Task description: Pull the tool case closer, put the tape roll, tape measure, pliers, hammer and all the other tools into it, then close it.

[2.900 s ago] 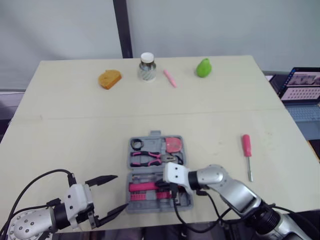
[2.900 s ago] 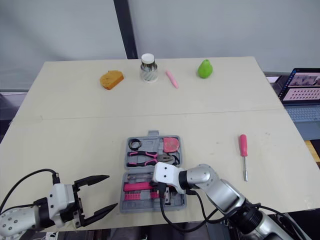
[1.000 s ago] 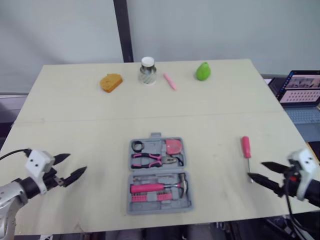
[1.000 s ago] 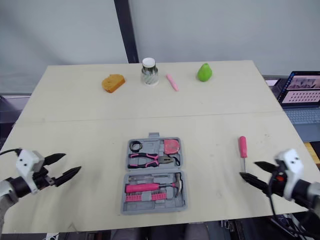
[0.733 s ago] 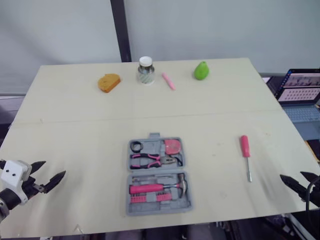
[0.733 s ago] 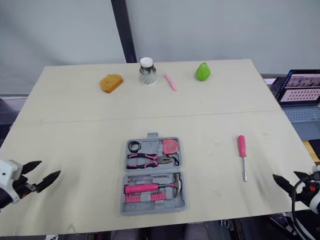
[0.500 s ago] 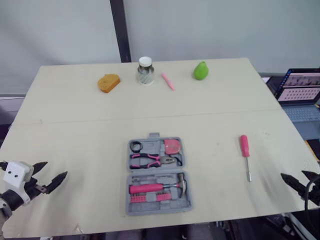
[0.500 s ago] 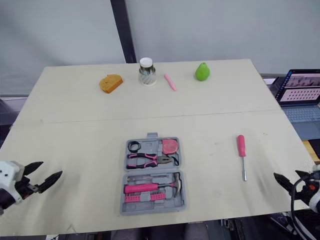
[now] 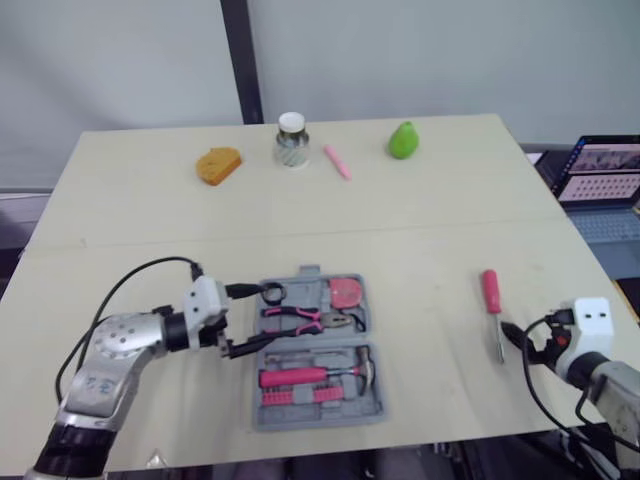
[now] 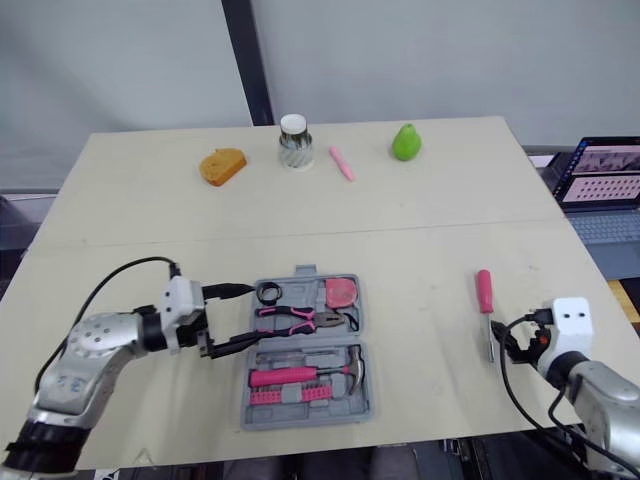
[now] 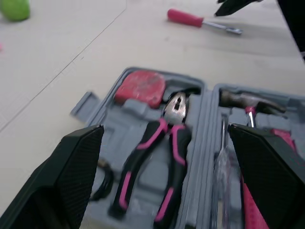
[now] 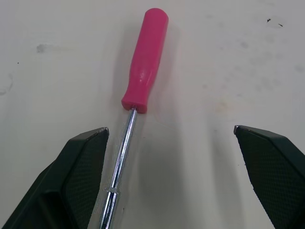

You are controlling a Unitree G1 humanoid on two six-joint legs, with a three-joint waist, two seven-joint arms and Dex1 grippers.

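L gripper (image 9: 262, 317) spread at case (image 9: 318, 408) edge, fingertip partly hiding tape roll (image 9: 274, 293). R gripper (image 12: 169, 129) spread around screwdriver (image 12: 143, 62); shaft end cut off.

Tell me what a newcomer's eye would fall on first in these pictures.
The open grey plastic tool case near the front middle of the pale wooden table draws the eye first, with pink-handled pliers lying inside and the left gripper, open, reaching over its left edge. Next comes the pink-handled screwdriver, lying loose on the table to the case's right, with the open right gripper close to its metal tip.
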